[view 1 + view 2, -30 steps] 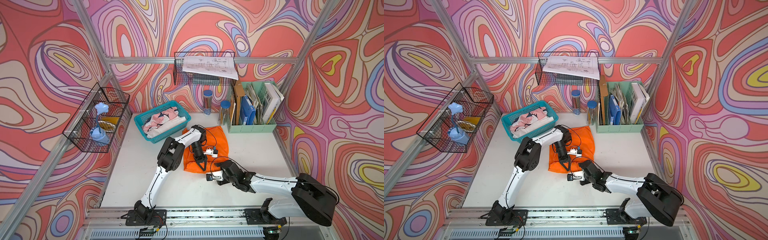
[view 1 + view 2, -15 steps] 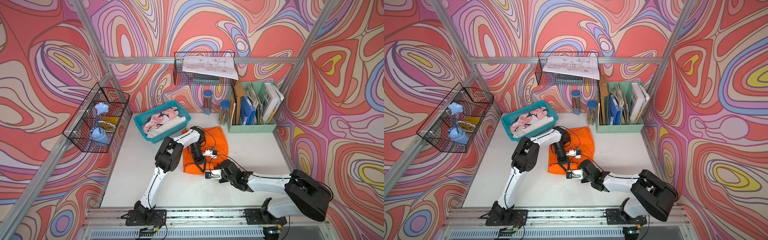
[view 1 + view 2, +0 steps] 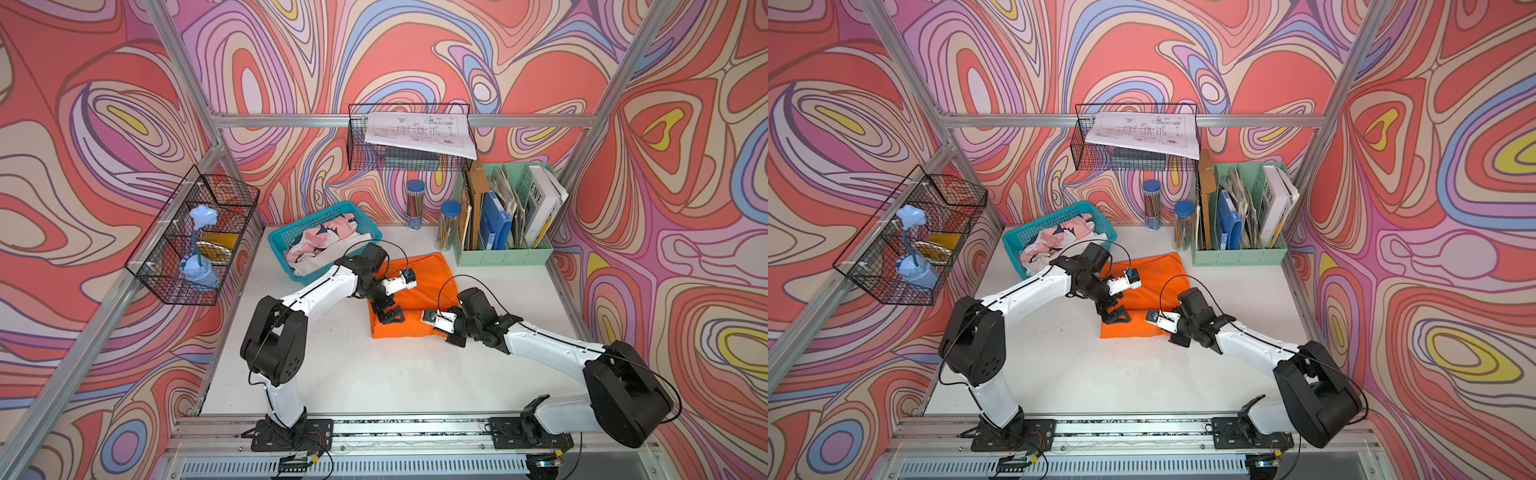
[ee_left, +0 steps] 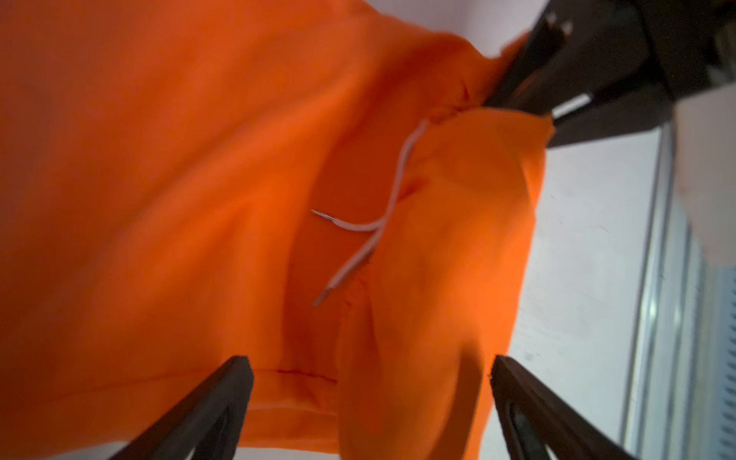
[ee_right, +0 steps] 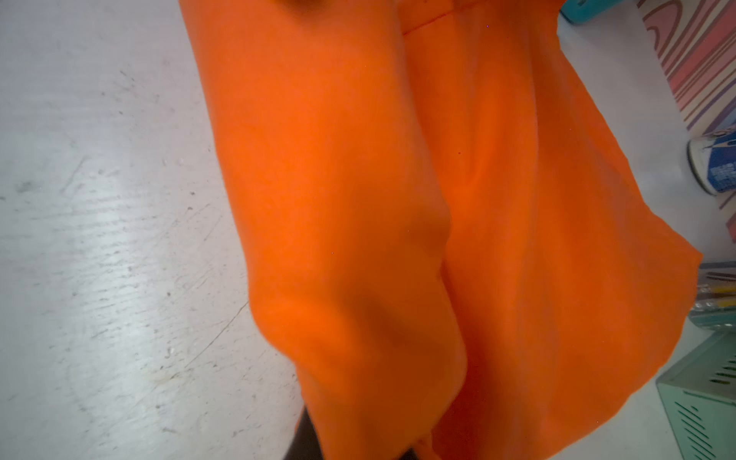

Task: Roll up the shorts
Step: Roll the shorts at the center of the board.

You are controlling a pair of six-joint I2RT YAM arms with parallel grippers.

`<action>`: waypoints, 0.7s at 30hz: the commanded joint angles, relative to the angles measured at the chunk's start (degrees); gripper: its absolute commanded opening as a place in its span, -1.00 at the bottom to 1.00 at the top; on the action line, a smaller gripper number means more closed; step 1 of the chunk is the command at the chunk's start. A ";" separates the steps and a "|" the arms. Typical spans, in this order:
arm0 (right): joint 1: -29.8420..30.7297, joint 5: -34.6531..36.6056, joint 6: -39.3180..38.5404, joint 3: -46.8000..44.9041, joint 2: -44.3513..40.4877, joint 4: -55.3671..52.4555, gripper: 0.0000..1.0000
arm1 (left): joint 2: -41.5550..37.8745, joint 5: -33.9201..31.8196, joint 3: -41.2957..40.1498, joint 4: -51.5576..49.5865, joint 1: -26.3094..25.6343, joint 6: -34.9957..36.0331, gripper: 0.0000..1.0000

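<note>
Your left gripper (image 3: 390, 316) has just spread wide and let go of the plain bright orange fabric shorts (image 3: 422, 278) lying folded directly beneath it, while your right gripper (image 4: 502, 89), beside it, has pinched shut on the fold's end, so rolling likely resumes.

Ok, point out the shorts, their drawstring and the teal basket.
shorts (image 3: 426, 274): in a top view, on the flat part behind the rolled edge.
drawstring (image 4: 376, 229): in the left wrist view, where the white strands meet.
teal basket (image 3: 309, 222): in a top view, on its far rim.
</note>
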 commanded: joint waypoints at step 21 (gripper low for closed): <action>-7.40 -25.15 8.50 24.57 27.76 -36.77 -1.00 | -20.33 -16.93 -25.31 22.79 -13.84 7.38 0.97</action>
